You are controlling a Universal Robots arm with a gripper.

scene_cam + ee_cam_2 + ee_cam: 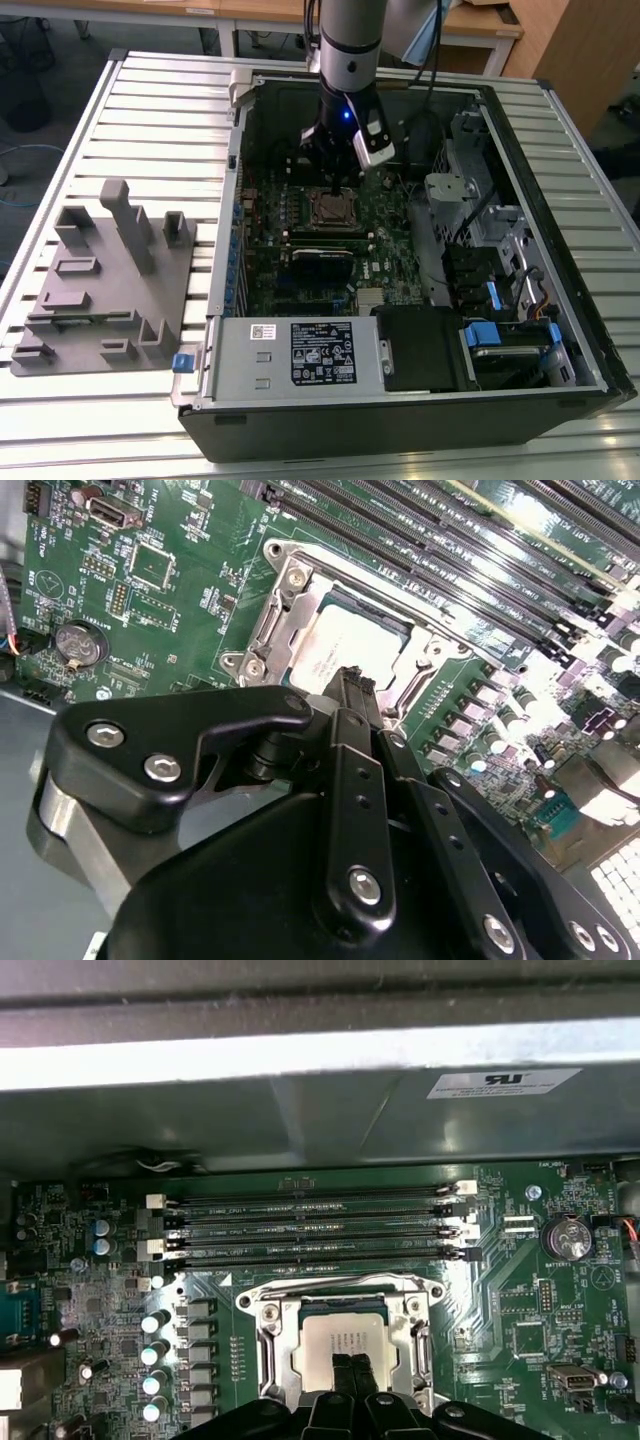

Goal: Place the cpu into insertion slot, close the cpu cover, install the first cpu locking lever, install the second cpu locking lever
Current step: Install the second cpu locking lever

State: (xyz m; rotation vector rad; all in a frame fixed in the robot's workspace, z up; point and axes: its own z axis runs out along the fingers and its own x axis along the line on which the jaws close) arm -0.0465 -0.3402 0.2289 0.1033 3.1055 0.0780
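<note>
While grey fixture block (100,280) sits on slatted table (60,120) at exterior view's left, arm hangs inside open computer case (560,300). Gripper (350,1368) pressed together, tips over chip (342,1345) seated in socket. Metal cover frame (275,610) lies down around chip.

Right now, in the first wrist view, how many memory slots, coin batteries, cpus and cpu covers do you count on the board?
memory slots: 4
coin battery: 1
cpu: 1
cpu cover: 1
Total: 7
</note>
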